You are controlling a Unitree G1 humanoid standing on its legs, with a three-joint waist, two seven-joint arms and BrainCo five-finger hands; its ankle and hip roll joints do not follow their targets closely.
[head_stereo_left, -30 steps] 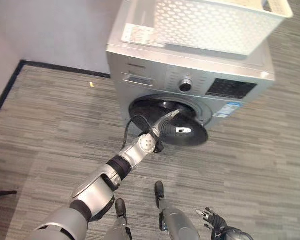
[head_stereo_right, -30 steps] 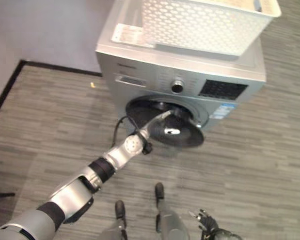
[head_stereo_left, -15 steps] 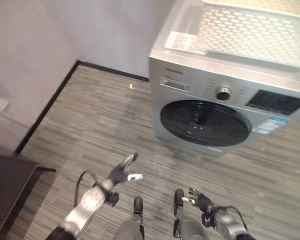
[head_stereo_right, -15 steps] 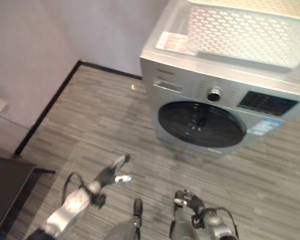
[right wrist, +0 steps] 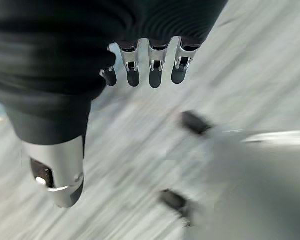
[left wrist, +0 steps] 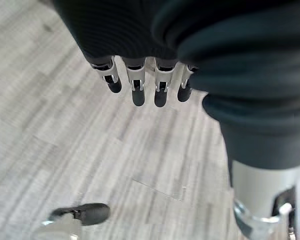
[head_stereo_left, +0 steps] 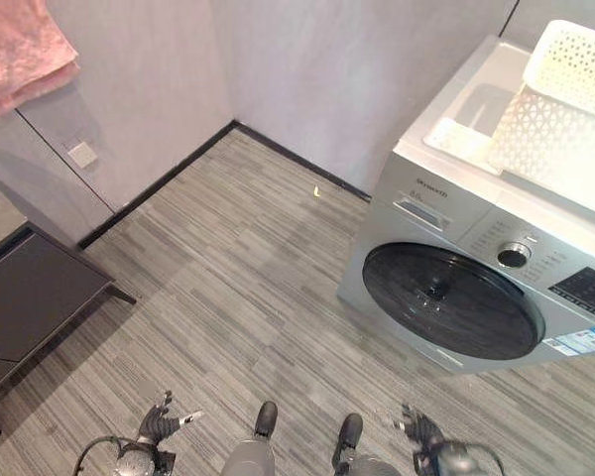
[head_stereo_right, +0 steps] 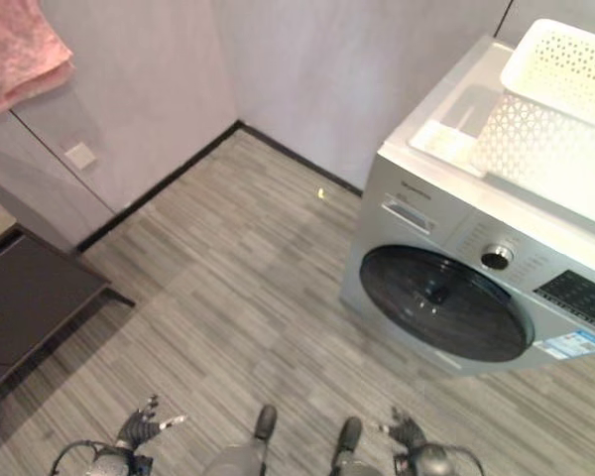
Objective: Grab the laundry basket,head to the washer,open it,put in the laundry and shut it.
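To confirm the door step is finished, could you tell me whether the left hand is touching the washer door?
Apart. In the left eye view the left hand hangs low, bare floor between it and the closed washer door.

1. Domestic laundry corner: a silver front-loading washing machine [head_stereo_left: 476, 288] with a dark round glass door [head_stereo_left: 451, 299] stands against the plain grey wall [head_stereo_left: 357, 69].
2. On the washer's top rests a white perforated plastic laundry basket [head_stereo_left: 565, 109].
3. Grey wood-look plank floor [head_stereo_left: 218, 288] with black skirting [head_stereo_left: 169, 178] spreads left of the washer.
4. Far left of the washer, a pink cloth [head_stereo_left: 25, 50] hangs above a dark low cabinet [head_stereo_left: 30, 297].
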